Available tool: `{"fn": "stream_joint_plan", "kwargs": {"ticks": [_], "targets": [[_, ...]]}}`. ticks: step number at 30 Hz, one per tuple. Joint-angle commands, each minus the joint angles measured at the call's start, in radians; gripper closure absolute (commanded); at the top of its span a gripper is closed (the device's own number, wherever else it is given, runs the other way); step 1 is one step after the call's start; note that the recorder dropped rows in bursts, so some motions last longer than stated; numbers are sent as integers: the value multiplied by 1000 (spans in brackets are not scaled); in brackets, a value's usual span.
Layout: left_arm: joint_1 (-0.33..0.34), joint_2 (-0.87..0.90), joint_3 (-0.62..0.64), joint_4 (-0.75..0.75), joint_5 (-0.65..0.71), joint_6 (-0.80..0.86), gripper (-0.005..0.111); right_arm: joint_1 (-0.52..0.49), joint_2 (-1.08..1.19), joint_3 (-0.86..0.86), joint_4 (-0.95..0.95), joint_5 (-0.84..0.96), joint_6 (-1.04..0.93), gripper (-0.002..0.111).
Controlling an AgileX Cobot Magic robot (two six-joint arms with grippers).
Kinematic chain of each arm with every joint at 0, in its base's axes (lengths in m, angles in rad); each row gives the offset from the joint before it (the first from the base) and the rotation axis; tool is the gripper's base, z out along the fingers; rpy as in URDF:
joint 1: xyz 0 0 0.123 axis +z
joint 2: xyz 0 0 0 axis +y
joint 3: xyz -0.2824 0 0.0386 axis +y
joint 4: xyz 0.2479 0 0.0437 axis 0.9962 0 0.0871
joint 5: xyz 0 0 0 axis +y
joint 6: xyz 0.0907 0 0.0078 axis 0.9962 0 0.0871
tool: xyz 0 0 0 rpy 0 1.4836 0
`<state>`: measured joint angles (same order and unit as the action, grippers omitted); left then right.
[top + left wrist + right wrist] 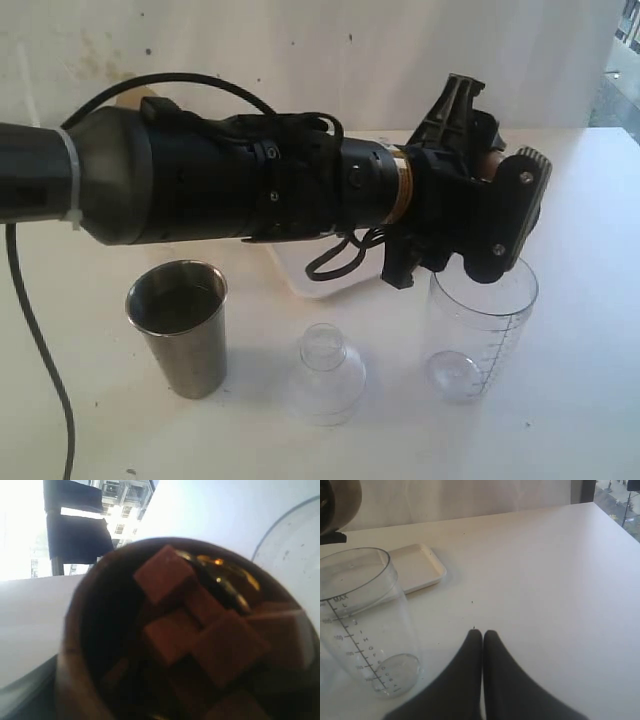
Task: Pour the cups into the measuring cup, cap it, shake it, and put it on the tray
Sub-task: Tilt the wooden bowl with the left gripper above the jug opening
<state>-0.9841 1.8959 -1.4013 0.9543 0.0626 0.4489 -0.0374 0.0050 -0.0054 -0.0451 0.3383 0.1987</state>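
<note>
My left gripper reaches across to the right and is shut on the small brown cup, holding it tipped just above the rim of the measuring cup. In the left wrist view the brown cup fills the frame with several brown cubes inside. The measuring cup stands upright and looks empty. The steel tumbler stands at the front left. The white tray lies behind the measuring cup. My right gripper is shut and empty, over the table beside the measuring cup. The frosted cup is out of view.
A small clear domed lid sits between the tumbler and the measuring cup. The left arm's body spans the middle of the exterior view and hides most of the tray. The table's right edge is near a window.
</note>
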Motion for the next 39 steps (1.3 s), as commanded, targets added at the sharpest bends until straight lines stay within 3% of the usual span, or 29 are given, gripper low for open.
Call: {"fn": "stream_joint_plan", "kwargs": {"ticks": [1, 39], "targets": [[-4, -19, -8, 3, -45, -3, 107, -5, -5, 5, -5, -2, 4, 108], [-4, 5, -8, -4, -34, 188, 107, -5, -5, 5, -5, -2, 4, 108]]}}
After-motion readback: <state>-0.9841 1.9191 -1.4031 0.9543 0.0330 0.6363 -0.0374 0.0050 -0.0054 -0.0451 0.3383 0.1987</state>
